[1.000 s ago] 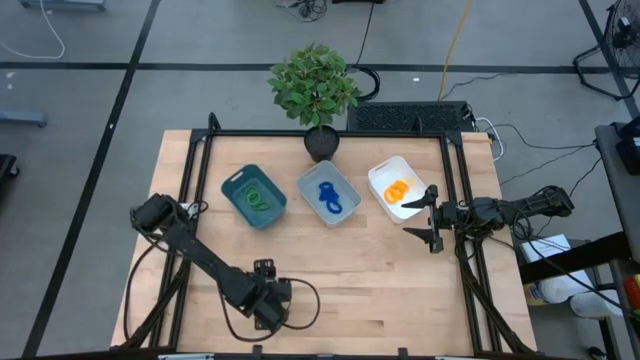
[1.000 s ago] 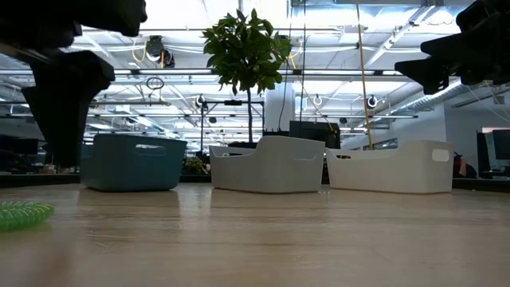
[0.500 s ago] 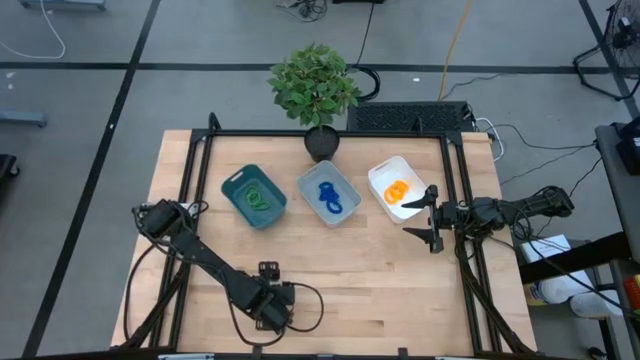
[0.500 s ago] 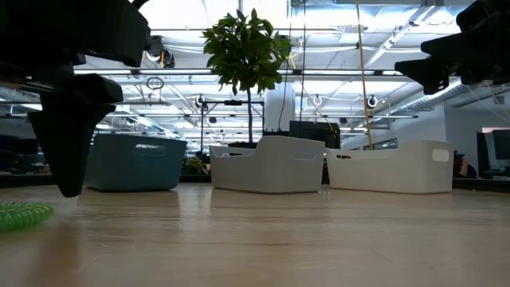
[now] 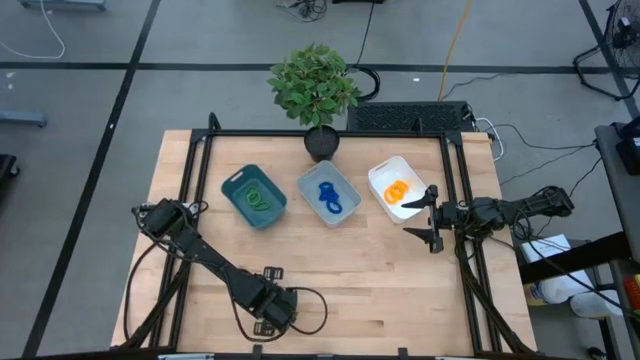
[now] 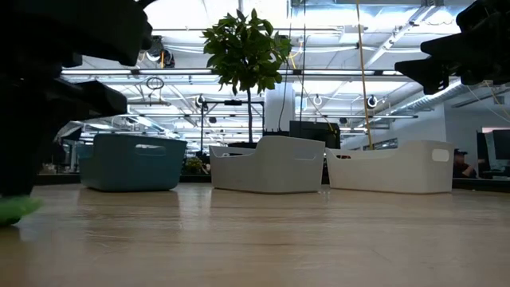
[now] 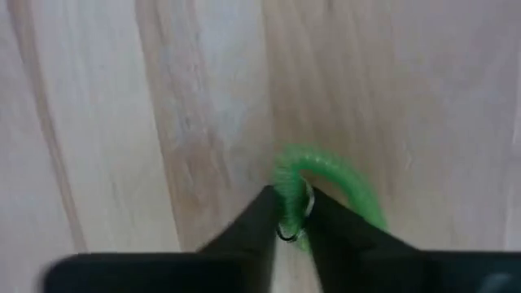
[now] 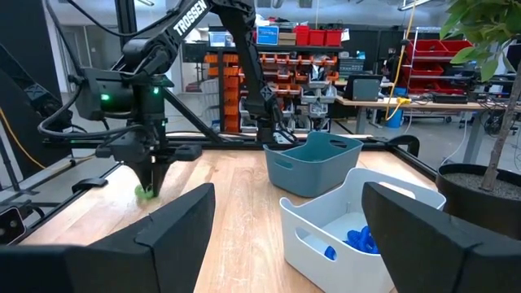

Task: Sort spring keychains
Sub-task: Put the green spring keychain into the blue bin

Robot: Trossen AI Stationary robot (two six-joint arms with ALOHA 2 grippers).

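Note:
A green spring keychain [image 7: 330, 172] lies on the wood near the table's near edge, also seen in the low view [image 6: 12, 209]. My left gripper [image 5: 270, 322] stands over it, shut on it. Other spring keychains lie in the bins: green in the teal bin [image 5: 253, 196], blue in the grey-blue bin [image 5: 328, 197], orange in the white bin [image 5: 395, 190]. My right gripper [image 5: 431, 218] hovers open beside the white bin, at the table's right, with nothing between its fingers. My left gripper pinches the green coil's end by the small metal ring [image 7: 286, 194] between its two fingertips. The fingers come from above, pointing down. The keychain lies on the table, and the rest of the coil [image 7: 350, 183] curves away beyond the fingers.
The three bins stand in a row across the table's middle, toward the far side. A potted plant [image 5: 315, 90] stands behind them at the far edge. A black frame [image 5: 330, 133] runs along the table's far edge and sides. Bare wood lies between the bins and the near edge.
My left gripper has gone down and a little toward the table's near edge, onto the green keychain, which now sits between its fingers on the table. My right gripper has kept still.

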